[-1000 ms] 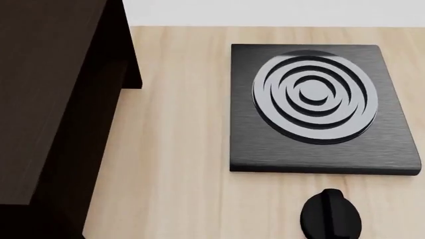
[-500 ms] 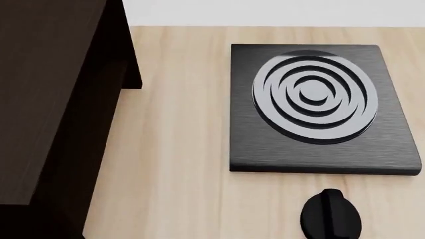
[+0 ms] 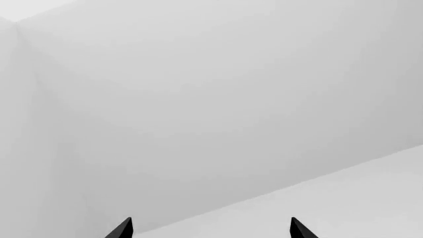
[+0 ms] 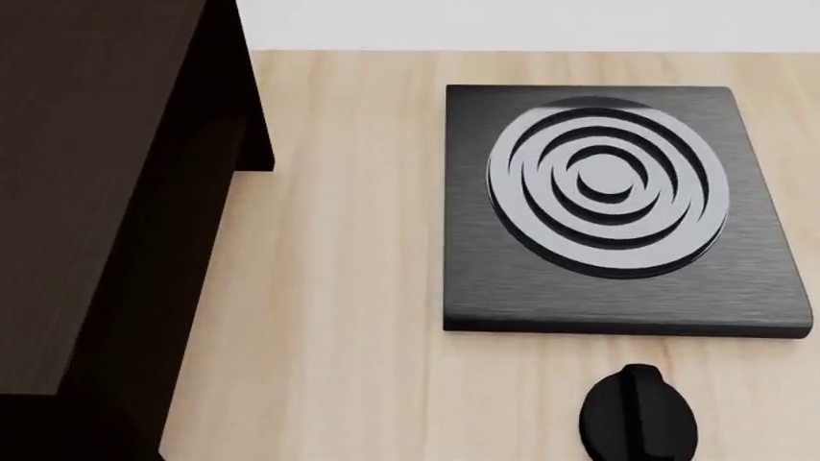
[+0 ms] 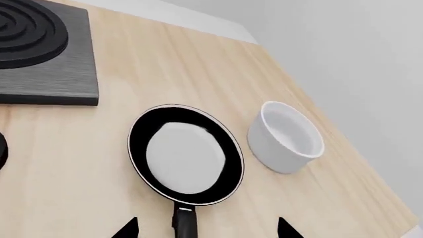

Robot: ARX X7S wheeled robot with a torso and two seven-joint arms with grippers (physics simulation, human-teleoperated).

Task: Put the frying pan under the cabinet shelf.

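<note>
one frying pan, one bowl, one cabinet shelf

pan: handle cut off by right wrist edge; hole end out of view
cabinet: cut by left, top and bottom edges; underside space hidden
burner: whole in head view; only a corner in right wrist view
knob: lower part cut off
left gripper: only two fingertips in view
right gripper: only two fingertips in view

Plain white walls — light wooden countertop — even light.
</note>
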